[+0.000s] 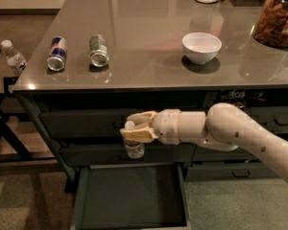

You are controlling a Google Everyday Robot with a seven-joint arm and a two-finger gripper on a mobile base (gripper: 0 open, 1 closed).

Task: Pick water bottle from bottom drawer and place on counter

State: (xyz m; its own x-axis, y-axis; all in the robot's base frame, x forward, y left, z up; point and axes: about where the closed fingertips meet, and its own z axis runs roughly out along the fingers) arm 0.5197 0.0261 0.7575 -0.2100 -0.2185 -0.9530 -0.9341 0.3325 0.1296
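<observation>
Cream plastic gripper [136, 132] out in front of the middle drawer face, below the counter's front edge and above the back edge of the open bottom drawer [134, 200]. Fingers [140, 135] drawn in narrow and clamped around the upper part of the water bottle [134, 150]. White cap poking up just behind the fingertips, clear ribbed body hanging upright beneath them, off the bare drawer floor. On the glossy grey counter [149, 75], near its left edge, a blue can [57, 54] and a green can [99, 51] lying side by side, not touching. Right of the middle, a white bowl [201, 47]. At the far right corner, a jar of brown snacks [278, 18]. Beyond the counter's left edge, a second small clear bottle [13, 57] with a dark-marked label.
</observation>
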